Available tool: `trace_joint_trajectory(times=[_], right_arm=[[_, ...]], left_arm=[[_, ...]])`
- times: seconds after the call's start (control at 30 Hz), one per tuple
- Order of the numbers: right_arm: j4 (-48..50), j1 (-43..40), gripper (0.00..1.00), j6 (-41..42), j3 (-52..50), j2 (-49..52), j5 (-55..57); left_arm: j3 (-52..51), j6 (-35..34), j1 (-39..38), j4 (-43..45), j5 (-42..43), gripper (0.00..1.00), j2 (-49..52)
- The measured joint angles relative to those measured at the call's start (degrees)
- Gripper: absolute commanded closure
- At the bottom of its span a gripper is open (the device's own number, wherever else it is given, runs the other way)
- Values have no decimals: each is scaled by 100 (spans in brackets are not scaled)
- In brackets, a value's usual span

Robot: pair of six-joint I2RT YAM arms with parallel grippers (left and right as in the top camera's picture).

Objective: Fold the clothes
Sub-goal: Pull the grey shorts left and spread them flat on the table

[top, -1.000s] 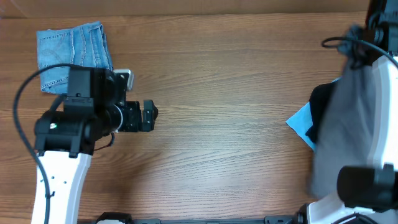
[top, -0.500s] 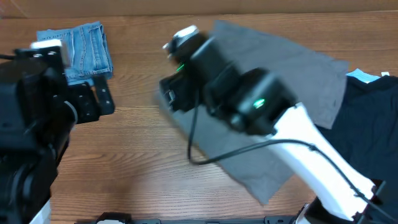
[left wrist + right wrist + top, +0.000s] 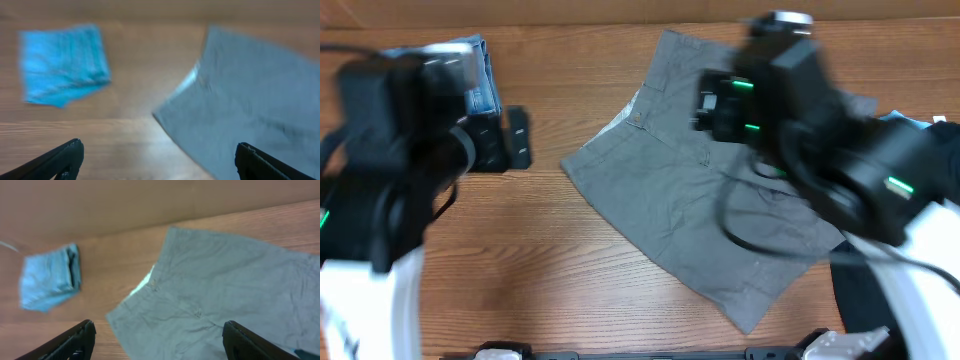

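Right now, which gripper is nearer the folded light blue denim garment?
Left. The left gripper sits just right of the denim garment; the right gripper hovers over the spread grey-taupe cotton shorts, farther right.

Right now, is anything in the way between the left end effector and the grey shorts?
Nothing visible. Only bare table lies between the open left end effector and the grey shorts; the folded blue garment sits aside.

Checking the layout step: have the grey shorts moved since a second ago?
Yes: the grey shorts shifted left, from the right edge toward the folded jeans.
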Motion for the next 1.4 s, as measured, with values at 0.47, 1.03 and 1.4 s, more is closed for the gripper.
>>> trace_joint_trajectory(times=[0.47, 1.03, 1.4], right_arm=[[-745, -313, 16, 184, 55, -839, -374], [-1473, -313, 16, 308, 55, -785, -402], [-1423, -341, 15, 428, -754, -481, -407]], left_arm=[[-446, 741, -627, 262, 267, 14, 3781], [-452, 76, -601, 872, -623, 96, 5532], [-452, -1576, 962, -74, -1515, 96, 5534]])
